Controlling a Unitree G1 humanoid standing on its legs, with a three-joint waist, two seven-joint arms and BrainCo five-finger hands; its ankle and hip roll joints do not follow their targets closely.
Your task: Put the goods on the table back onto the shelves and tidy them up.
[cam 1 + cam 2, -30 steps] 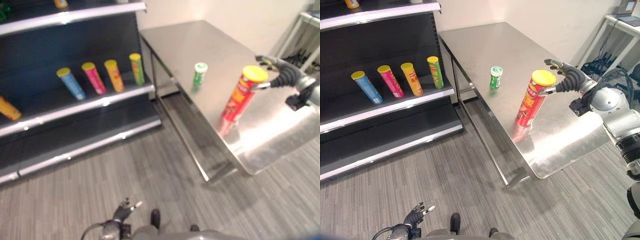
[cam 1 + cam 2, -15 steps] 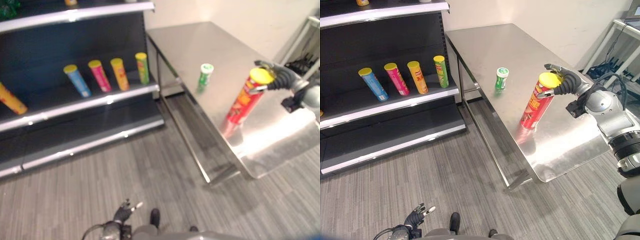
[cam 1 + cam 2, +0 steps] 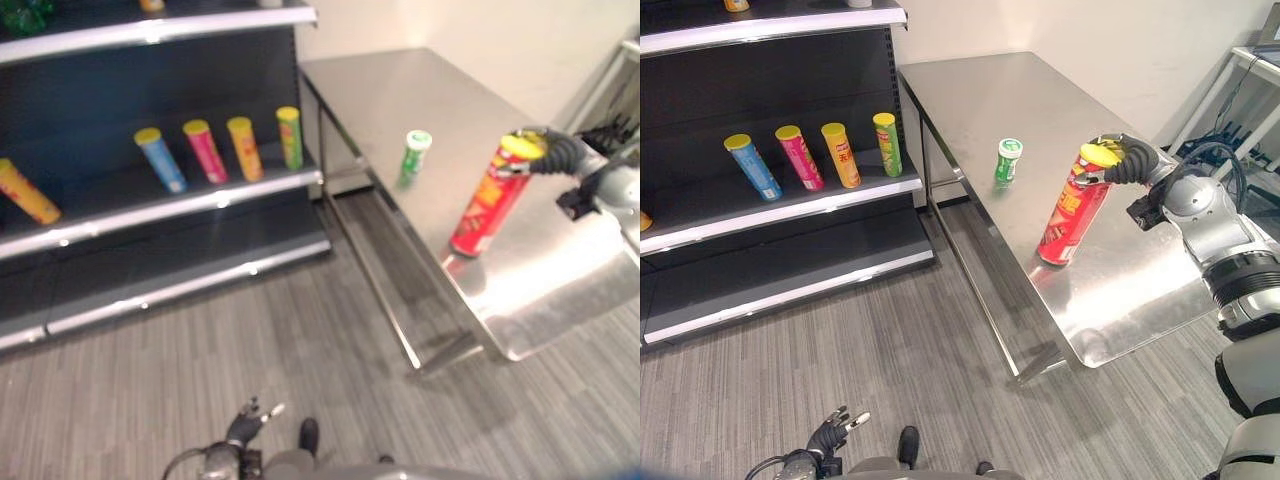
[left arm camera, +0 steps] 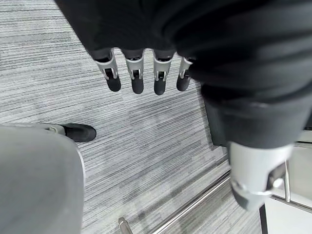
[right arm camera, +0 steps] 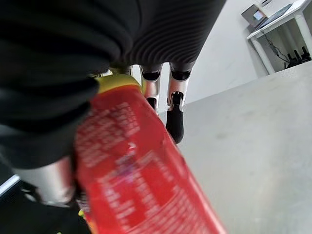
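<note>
On the steel table [image 3: 970, 95], near its front edge, the tall red can [image 3: 1072, 205] with the yellow lid stands upright, its top at the right hand [image 3: 1127, 160]. A second ago that hand hovered beside the lid with thumb and fingers spread and a gap showing; now the fingers are curled around the top of the can, and the right wrist view shows the red wall [image 5: 141, 180] pressed close against the palm with fingertips [image 5: 174, 124] past it. The base looks to be resting on the table, so I judge the grasp as just made and the lift not yet begun.

Farther back on the table from the red can, the small green can [image 3: 1008, 161] stands upright and well apart from it, untouched. To the far side of the table from the hand, the shelf [image 3: 780, 205] already carries four upright cans in a row: blue [image 3: 747, 166], pink [image 3: 800, 156], orange [image 3: 841, 154] and green-yellow [image 3: 886, 143].

The left hand [image 4: 141, 73] hangs low over the grey floor [image 4: 146, 141], fingers straight and relaxed, holding nothing.

With the hold closed, the task moves from reaching to carrying; two items are left to shelve.
</note>
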